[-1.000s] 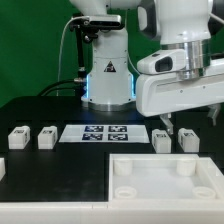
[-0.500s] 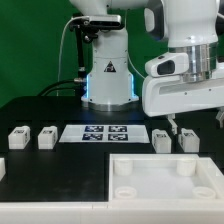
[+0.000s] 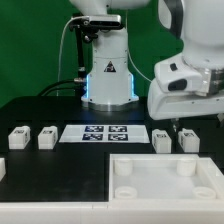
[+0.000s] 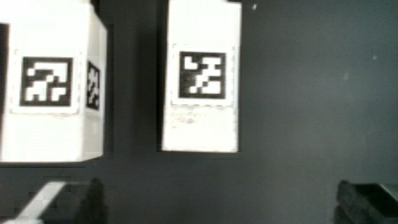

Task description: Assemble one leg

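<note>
Reporting progress: early, pre-grasp, nothing joined yet as far as you can see. Pincer (image 4: 217, 203) is spread wide and empty; its fingers (image 4: 64, 200) show at the edge of the wrist view with bare dark bench (image 4: 302, 110) between them. In the exterior view it hangs just above the right pair (image 3: 162, 141) of legs, which lie on the bench between the marker board (image 3: 72, 133) and the exterior view's right edge, close together but apart. Wrist view shows what I take to be that pair, tags up: the leg (image 4: 205, 85) falls inside the finger span, the neighbour (image 4: 50, 90) sits off toward one finger's line. Neither is touched. I read the leg inside the span as your target, but can't tell which of the right pair it is in the exterior view. Left pair (image 3: 45, 138) lies on the other side of the marker board, well apart from the arm. Panel (image 3: 150, 158) sits nearest the camera; the sockets (image 3: 123, 185) you can see are bare, no leg seated. Left to do, my estimate: drop over the leg, close on it, lift, carry to a socket, seat it. Watch the neighbour on the descent: the gap between the two is narrow and one finger looks lined up close to it.
</note>
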